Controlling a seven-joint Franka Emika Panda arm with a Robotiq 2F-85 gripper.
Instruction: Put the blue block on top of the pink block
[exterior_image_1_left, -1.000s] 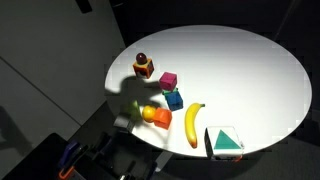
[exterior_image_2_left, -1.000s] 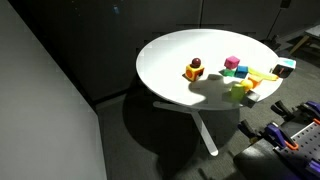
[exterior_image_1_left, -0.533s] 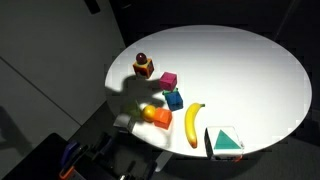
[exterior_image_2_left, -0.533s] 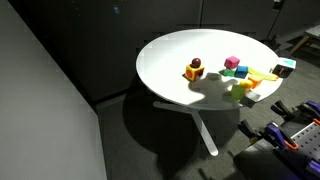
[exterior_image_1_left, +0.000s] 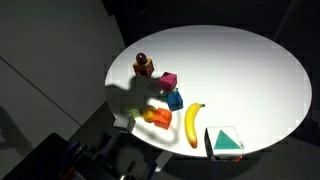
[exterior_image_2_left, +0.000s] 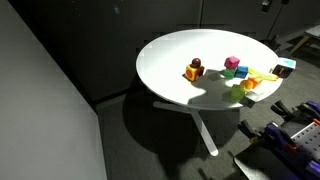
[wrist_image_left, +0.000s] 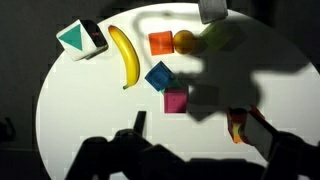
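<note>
Wrist view: we are seeing the claw (wrist_image_left: 200, 128) coming in from the bottom edge as a dark silhouette, hanging high above the table (wrist_image_left: 80, 120). Its two fingers (wrist_image_left: 138, 123) are standing well apart, the jaws spread wide and gripping nothing. In both exterior views the arm is lying almost wholly outside the frame, so we are leaving its pose unstated.
</note>
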